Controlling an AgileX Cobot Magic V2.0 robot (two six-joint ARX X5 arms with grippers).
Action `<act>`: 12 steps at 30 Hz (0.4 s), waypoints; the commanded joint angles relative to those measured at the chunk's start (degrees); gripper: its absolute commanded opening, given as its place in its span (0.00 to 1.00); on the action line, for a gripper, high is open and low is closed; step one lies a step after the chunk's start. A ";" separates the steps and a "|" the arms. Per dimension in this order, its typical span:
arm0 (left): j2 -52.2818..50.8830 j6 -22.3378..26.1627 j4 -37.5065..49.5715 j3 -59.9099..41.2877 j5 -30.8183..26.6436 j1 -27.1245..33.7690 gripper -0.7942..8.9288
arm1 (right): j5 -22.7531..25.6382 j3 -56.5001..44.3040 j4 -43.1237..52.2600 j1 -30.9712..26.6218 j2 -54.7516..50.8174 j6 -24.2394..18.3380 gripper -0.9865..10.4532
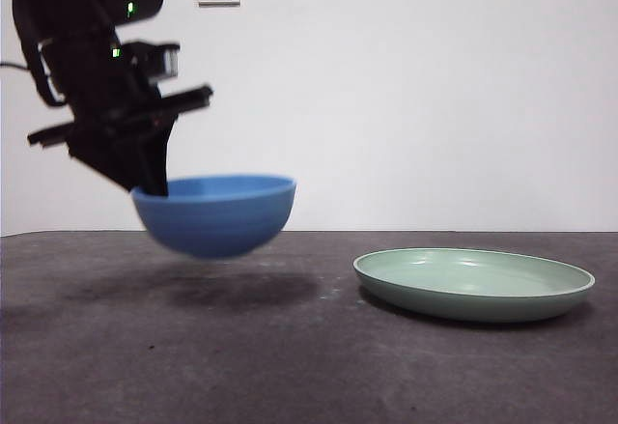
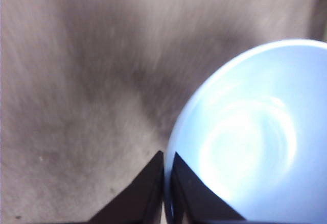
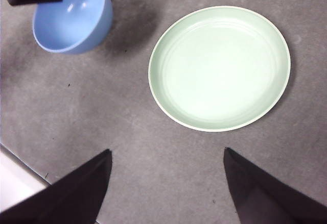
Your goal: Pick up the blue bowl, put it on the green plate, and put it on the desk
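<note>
Already the left tool (image 1: 154,184) pinched the blue bowl's (image 1: 217,213) left rim, holding it above the desk (image 1: 290,366); the green plate (image 1: 473,284) lay rightward. The right tool (image 3: 166,183) waited, parted.

The left gripper (image 1: 152,187) is carried tilted on a dark arm entering from the upper corner of the front view, its jaws pinched together on the rim of the blue bowl (image 1: 214,214), while the right gripper (image 3: 167,183) is held high with jaws spread wide
</note>
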 commanded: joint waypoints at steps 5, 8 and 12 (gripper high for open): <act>-0.22 -1.53 -2.75 9.79 -0.07 -4.35 0.09 | 0.00 1.14 0.68 0.24 0.42 0.63 0.39; 0.02 -1.51 -2.36 13.11 -0.04 -7.02 0.09 | 0.00 1.14 0.68 0.24 0.42 0.63 0.39; 1.51 -1.51 -0.68 16.50 -0.07 -10.29 0.09 | -0.02 1.14 0.66 0.24 0.42 0.68 0.39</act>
